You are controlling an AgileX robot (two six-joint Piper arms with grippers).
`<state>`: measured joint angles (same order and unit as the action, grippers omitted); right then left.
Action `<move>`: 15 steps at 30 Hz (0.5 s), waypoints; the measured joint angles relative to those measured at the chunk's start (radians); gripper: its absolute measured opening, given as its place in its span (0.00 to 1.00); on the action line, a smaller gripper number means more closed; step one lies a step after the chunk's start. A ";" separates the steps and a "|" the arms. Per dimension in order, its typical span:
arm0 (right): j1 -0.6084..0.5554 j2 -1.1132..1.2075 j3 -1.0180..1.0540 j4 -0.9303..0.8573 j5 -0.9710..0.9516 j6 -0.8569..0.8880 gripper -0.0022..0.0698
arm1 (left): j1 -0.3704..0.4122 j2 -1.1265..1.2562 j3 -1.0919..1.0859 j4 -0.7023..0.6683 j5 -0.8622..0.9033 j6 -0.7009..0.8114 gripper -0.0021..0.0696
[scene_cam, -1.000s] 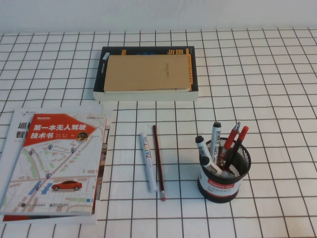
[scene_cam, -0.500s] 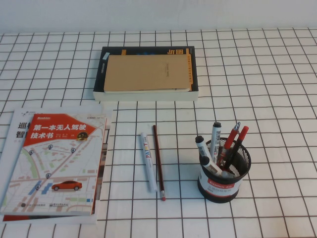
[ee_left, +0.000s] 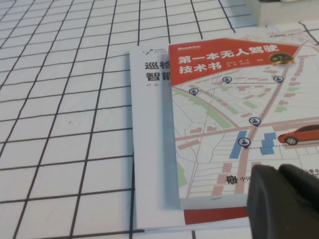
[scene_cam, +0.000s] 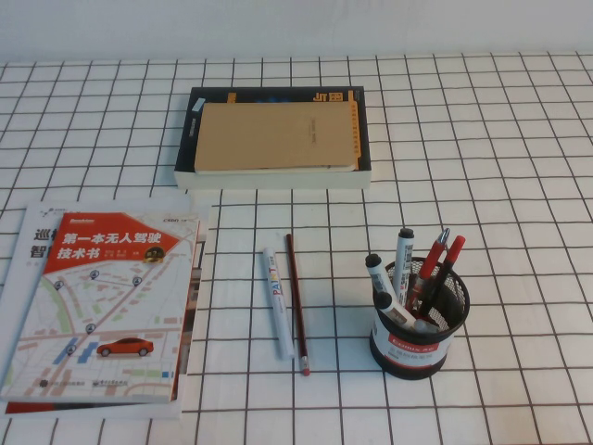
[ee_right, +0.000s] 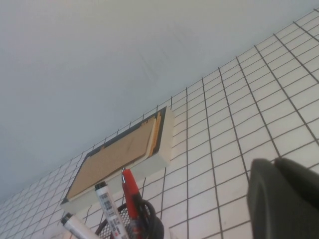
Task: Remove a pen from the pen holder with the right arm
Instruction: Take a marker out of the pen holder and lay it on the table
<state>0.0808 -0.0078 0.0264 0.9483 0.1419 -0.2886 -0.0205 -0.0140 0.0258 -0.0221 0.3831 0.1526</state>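
The pen holder (scene_cam: 419, 338) is black wire mesh, metal by the look of it, with a glossy paper band round its base. The markers (scene_cam: 404, 248) in it have smooth white plastic barrels and black caps; the red pens (scene_cam: 451, 255) are shiny plastic. On the table lie a smooth plastic marker (scene_cam: 277, 301) and a lacquered dark red pencil (scene_cam: 296, 301). The map-cover book (scene_cam: 102, 297) has a slick paper cover; the brown notebook (scene_cam: 273, 136) is matt card. The grid table cover (scene_cam: 519, 139) looks smooth and matt. The left gripper (ee_left: 280, 175) and the right gripper (ee_right: 276, 169) are matt black.

Black mesh pen holder (scene_cam: 456, 311), red pens (scene_cam: 449, 259), white black-gridded table (scene_cam: 519, 139)
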 joint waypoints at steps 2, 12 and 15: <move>0.000 0.000 0.000 0.010 0.000 0.000 0.01 | 0.000 0.000 0.000 0.000 0.000 0.000 0.02; 0.000 0.042 -0.060 0.041 0.121 0.000 0.01 | 0.000 0.000 0.000 0.000 0.000 0.000 0.02; 0.000 0.150 -0.168 0.016 0.207 0.000 0.01 | 0.000 0.000 0.000 0.000 0.000 0.000 0.02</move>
<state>0.0808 0.1417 -0.1420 0.9642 0.3489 -0.2886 -0.0205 -0.0140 0.0258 -0.0221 0.3831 0.1526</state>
